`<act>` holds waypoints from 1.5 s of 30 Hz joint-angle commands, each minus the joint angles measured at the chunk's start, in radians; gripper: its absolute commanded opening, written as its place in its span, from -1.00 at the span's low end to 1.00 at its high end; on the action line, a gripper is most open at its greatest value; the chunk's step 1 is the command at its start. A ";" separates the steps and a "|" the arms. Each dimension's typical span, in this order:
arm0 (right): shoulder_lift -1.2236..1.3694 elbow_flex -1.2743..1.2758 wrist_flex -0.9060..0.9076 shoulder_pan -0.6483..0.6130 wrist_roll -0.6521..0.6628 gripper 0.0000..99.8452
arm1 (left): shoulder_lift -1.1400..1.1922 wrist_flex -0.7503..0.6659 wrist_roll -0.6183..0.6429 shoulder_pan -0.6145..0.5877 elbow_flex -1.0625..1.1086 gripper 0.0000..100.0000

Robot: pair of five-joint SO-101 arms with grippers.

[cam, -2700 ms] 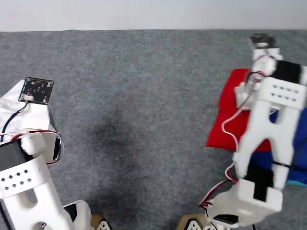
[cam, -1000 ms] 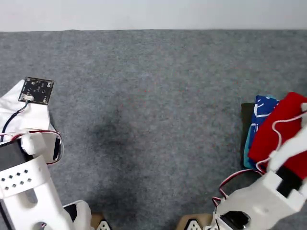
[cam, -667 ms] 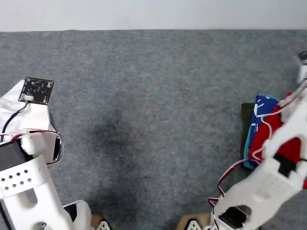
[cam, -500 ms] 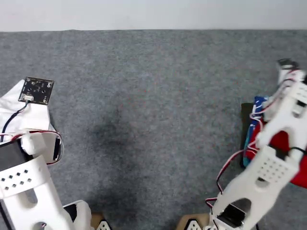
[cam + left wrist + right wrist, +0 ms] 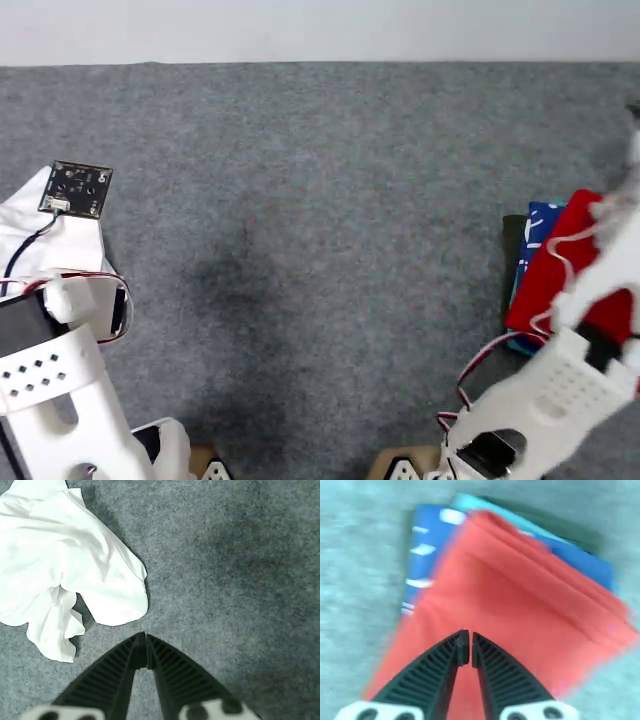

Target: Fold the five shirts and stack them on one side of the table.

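Progress in the high view: the folded red cloth shirt [image 5: 570,265] has shifted onto the folded blue printed shirt [image 5: 537,225]. Left wrist view: left gripper [image 5: 145,652] pressed together beside the crumpled white shirt [image 5: 60,575], not yet folded. Right wrist view: right gripper [image 5: 466,647] pressed together above that folded red cloth shirt [image 5: 520,620].

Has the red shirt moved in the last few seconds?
Yes. The red shirt went rightward, off the bare grey table, onto the blue shirt.

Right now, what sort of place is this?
Likely a robot lab bench for folding laundry: left arm and right arm at a grey carpeted table, a stack of folded shirts, a crumpled white shirt.
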 commanded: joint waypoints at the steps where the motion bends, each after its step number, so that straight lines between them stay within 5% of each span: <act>1: -0.067 -0.041 -0.073 0.131 0.083 -0.98 | -0.021 0.023 -0.009 -0.005 -0.004 -0.99; 12: 0.259 -0.021 -0.440 0.171 0.094 -0.98 | -0.021 0.023 -0.009 -0.002 -0.004 -0.99; 24: 0.074 -0.235 -0.022 0.033 0.086 -0.98 | -0.021 0.023 -0.008 -0.002 -0.010 -0.99; 33: 0.348 -0.210 -0.128 -0.130 -0.026 -0.98 | -0.021 0.023 -0.008 0.000 -0.016 -0.99; 39: 0.257 -0.428 0.151 -0.165 -0.078 -0.98 | -0.038 0.025 -0.005 -0.002 -0.097 -0.99; 45: 0.061 -0.446 0.157 -0.130 -0.221 -0.98 | -0.161 0.025 -0.008 -0.005 -0.114 -0.99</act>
